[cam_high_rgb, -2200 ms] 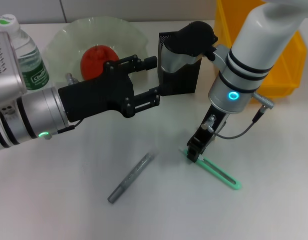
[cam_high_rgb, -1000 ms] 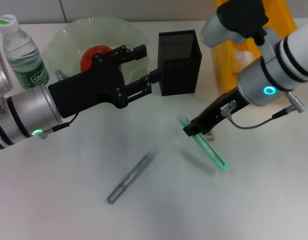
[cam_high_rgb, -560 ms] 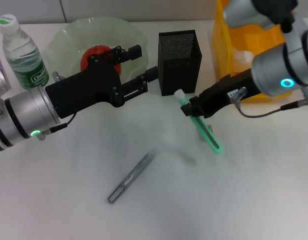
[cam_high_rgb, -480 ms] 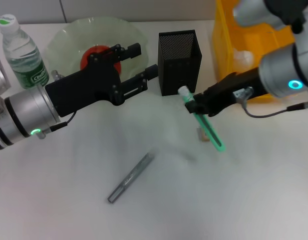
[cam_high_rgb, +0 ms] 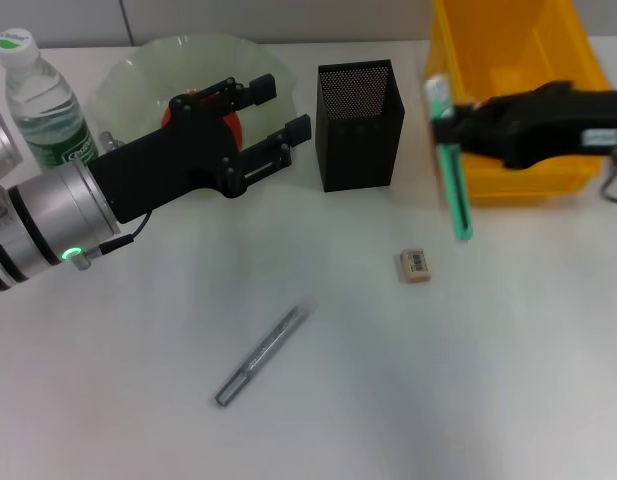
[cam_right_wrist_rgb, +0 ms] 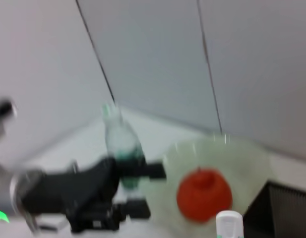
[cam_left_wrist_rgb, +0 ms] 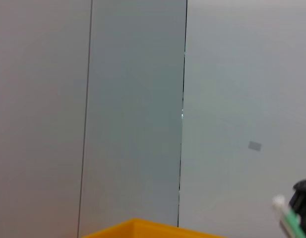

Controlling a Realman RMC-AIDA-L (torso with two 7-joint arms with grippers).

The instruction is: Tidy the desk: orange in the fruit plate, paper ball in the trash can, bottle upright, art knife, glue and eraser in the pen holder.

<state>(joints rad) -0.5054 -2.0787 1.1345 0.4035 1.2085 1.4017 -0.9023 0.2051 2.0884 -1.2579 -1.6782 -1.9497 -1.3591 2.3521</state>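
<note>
Head view: right gripper (cam_high_rgb: 458, 128) clamped on the knife (cam_high_rgb: 450, 165) near its upper end, blade body hanging nearly upright, in front of the yellow bin (cam_high_rgb: 518, 95), beside the pen holder (cam_high_rgb: 359, 125), probably so it can drop in end-first. Left gripper (cam_high_rgb: 273, 125) hovers with fingers apart near the bowl (cam_high_rgb: 138, 70).

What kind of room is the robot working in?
Probably an office or lab desk: a white desk holds a black mesh pen holder, an eraser, and a yellow trash can.

Office-like room, white desk (cam_high_rgb: 388, 400) (plain grey panelled walls (cam_left_wrist_rgb: 133, 99))
</note>
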